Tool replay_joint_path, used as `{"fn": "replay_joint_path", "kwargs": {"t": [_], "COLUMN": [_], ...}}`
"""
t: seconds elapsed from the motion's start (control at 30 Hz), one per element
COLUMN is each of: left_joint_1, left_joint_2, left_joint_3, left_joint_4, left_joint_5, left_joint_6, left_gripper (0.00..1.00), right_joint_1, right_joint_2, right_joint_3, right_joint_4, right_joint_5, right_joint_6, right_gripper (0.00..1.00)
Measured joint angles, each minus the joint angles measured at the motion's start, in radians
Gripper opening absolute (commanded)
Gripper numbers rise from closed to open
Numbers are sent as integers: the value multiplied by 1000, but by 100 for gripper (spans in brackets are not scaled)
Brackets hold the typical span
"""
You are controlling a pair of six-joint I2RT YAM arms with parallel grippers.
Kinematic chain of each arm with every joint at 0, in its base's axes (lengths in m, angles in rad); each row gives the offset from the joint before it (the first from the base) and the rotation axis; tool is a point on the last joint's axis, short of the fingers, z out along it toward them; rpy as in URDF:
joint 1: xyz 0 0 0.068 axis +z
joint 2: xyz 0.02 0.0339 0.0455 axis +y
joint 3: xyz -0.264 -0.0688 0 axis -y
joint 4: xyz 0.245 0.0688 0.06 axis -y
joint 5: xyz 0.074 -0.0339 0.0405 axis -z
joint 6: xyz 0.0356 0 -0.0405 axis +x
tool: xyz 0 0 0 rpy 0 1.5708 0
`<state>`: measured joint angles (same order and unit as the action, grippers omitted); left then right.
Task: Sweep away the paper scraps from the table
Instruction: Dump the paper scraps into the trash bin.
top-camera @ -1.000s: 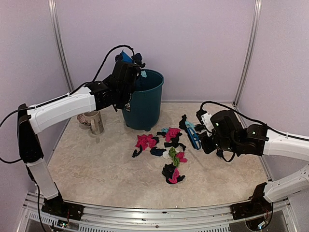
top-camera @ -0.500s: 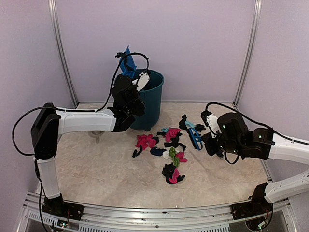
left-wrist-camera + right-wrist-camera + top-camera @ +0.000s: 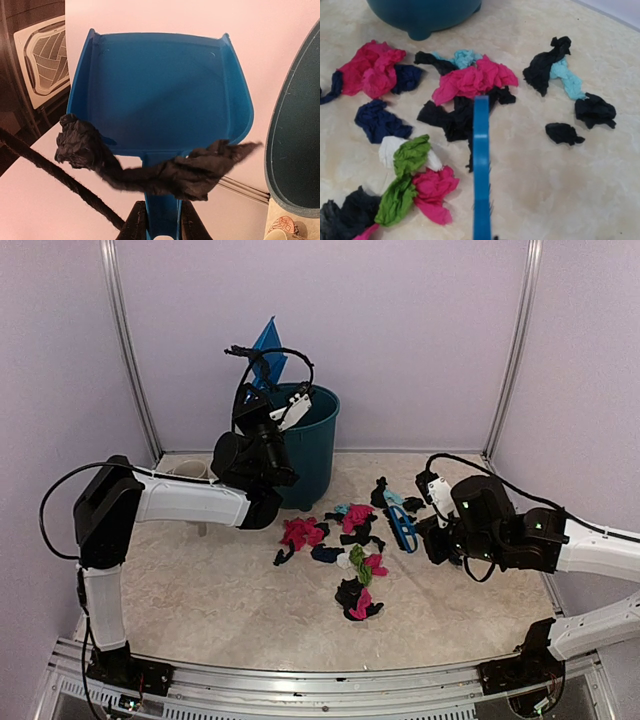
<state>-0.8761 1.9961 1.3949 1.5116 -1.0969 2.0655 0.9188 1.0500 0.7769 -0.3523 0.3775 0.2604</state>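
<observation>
L gripper (image 3: 161, 226): clenched on the handle of the dustpan (image 3: 160, 90); a finger is seen on each side of the handle.
Dustpan: held raised, pan end up and handle down, above the rear-L rim of the bin (image 3: 312, 455), close to the back wall.
Black scrap (image 3: 165, 172): long crumpled strip, draped across the pan near the handle base; one bunched end is seen at the pan's L edge (wrist view).
R gripper (image 3: 425, 528): closed on the brush (image 3: 481, 165), which is held low, just R of the pile.
Brush contact: whether the bristles touch the table can't be told.
Paper scraps (image 3: 470, 80): spread on the table (image 3: 200, 590), in front of and R of the bin, betw. the two arms; pink, black, dk blue, teal, plus green and white bits.
Outliers: a few black and teal bits lie apart from the main pile, toward the back, near the brush tip.
Cup (image 3: 186, 470): L of the bin, partly hidden behind the L arm.
</observation>
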Motion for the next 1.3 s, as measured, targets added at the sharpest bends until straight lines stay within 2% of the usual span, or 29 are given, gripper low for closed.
{"fn": "replay_joint_path", "kwargs": {"t": [0.23,0.33,0.43,0.7,0.9,1.1,1.3], "left_joint_1": [7,12,14,14,17,53,119], "left_joint_2": [0,-2,-17,-146,-240,-290,-291], "left_joint_3": [-5,-5,-5,15,117,277,425], "left_joint_4": [-37,-138,-298,-837,-1251,-1641,-1897], "left_joint_5": [14,-5,-23,-20,79,336,593], "left_joint_6": [19,-11,-114,-570,-953,-1334,-1582], "left_gripper": [0,0,0,0,0,0,0], "right_joint_1": [-1,-1,-1,-1,-1,-1,-1], "right_joint_2": [-5,-13,-16,-17,-15,-3,1], "right_joint_3": [-1,-5,-5,-5,-5,-5,-5], "right_joint_4": [7,8,11,12,18,30,33], "right_joint_5": [-8,-11,-14,-19,-26,-42,-51], "right_joint_6": [2,3,4,3,3,4,8], "right_gripper": [0,0,0,0,0,0,0]}}
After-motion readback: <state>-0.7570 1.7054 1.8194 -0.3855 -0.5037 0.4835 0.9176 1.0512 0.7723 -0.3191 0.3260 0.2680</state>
